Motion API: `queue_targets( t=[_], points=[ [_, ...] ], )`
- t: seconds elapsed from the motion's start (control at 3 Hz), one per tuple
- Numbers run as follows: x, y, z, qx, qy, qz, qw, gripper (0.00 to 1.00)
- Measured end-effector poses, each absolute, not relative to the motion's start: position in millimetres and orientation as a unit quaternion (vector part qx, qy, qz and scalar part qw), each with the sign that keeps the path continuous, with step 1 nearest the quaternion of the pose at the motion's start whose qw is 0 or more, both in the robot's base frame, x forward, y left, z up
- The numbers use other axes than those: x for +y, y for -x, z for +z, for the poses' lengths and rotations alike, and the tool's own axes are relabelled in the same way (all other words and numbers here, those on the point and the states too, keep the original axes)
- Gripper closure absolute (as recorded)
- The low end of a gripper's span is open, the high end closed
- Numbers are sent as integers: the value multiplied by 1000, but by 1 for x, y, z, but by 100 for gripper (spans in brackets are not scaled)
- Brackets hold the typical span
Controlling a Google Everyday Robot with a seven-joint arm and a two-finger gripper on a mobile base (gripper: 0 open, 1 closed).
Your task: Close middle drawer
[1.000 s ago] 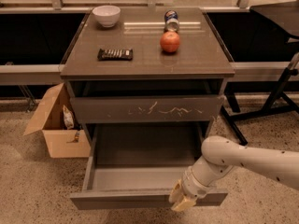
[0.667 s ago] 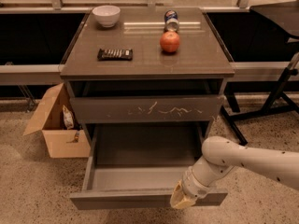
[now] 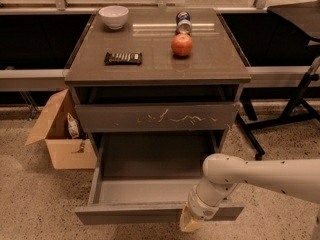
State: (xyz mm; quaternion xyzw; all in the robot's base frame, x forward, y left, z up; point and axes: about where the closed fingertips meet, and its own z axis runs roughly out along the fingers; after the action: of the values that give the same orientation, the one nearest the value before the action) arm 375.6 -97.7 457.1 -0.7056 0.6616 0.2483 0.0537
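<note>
The middle drawer (image 3: 125,215) is a wide, shallow dark grey drawer, pulled far out of the cabinet low in the camera view, and its inside is empty. Above it is the taller drawer front with white scratch marks (image 3: 155,116). My gripper (image 3: 190,224) hangs at the end of the white arm (image 3: 250,176), which comes in from the right. It is at the outer face of the open drawer's front, right of centre, and covers part of that face. Any drawer below is hidden.
On the cabinet top are a white bowl (image 3: 114,16), a can (image 3: 183,21), an apple (image 3: 182,44) and a dark snack bar (image 3: 123,58). An open cardboard box (image 3: 60,134) stands on the floor to the left. A black stand's legs (image 3: 295,111) are to the right.
</note>
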Motion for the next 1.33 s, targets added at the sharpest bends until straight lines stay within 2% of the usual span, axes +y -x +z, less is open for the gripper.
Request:
queue_targets(
  t=[0.33,0.67,1.0,1.33],
  points=[
    [-100,-368,435,668,703,241,38,100],
    [-107,-371,421,682,693,228,50,84],
    [-118,-381,409,695,680,223,73,60],
    [-132,-395,398,701,671,225,93,29]
  ],
)
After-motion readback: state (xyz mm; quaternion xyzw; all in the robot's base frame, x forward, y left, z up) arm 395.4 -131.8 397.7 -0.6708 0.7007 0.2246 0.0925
